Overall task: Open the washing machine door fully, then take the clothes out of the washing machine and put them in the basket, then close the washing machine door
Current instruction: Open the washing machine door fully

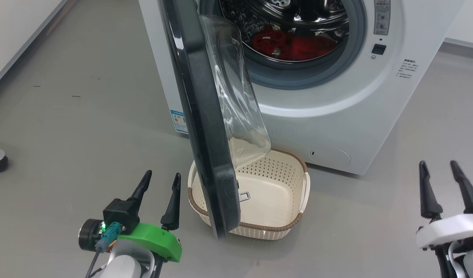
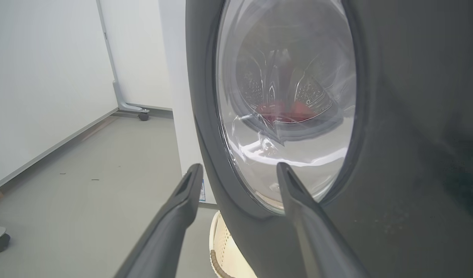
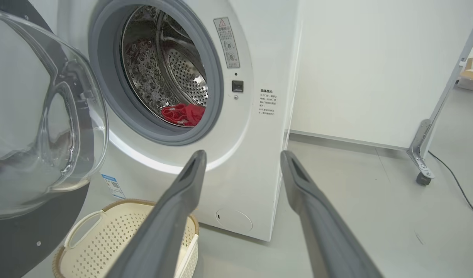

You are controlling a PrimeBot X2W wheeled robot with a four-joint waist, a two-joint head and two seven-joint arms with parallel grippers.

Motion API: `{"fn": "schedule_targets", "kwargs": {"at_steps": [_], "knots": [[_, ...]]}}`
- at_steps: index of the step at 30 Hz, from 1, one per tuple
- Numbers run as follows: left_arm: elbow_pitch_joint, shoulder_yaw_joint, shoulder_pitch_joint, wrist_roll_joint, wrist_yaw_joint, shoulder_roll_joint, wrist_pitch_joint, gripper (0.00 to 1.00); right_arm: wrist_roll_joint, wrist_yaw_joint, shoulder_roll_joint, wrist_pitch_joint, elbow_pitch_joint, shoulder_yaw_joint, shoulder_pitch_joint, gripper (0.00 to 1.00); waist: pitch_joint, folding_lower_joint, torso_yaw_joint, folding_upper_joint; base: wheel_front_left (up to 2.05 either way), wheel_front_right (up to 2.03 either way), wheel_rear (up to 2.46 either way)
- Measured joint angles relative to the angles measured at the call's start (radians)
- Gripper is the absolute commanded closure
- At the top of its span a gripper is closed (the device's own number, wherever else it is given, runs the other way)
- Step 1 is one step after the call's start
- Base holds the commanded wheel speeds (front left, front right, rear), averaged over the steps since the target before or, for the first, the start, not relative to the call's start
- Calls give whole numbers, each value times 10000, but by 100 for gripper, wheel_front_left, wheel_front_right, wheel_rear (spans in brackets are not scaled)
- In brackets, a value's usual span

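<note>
Black-fingered left claw and right claw both spread, empty, low over floor. Basket on floor against machine front, partly under door, which stands only half swung. Risk: door blocks the drop, or a push slips off its glossy edge. Clothes lie deep inside washing machine.
</note>
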Motion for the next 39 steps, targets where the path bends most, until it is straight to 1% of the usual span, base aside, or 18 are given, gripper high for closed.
{"fn": "schedule_targets", "kwargs": {"at_steps": [2,5,8,18,21,25,39], "knots": [[0,59,4,0,0,0,0,0,-360,-146,213,54,-410,-311,15,0,-10,0,-28,0,0,0,0],[-2,100,13,0,0,2,0,0,-840,-153,456,54,-993,-677,16,0,-3,0,-71,0,0,0,0],[-4,127,15,0,0,2,0,0,-1118,-161,748,56,-1294,-834,193,0,20,0,-106,0,0,0,0],[0,194,28,0,42,2,0,0,-1664,-230,1870,56,-1597,-848,1109,0,57,0,-212,0,0,0,0],[10,190,28,0,42,2,0,0,-1827,-222,2036,56,-1626,-683,1327,0,58,0,-229,0,0,0,0],[33,186,28,0,42,4,0,0,-2077,-73,2205,56,-1639,-431,1467,0,53,0,-245,0,0,0,0],[167,188,29,0,46,4,0,0,-2445,174,2627,56,-1774,-675,1596,0,-41,0,-300,0,0,0,0]]}}
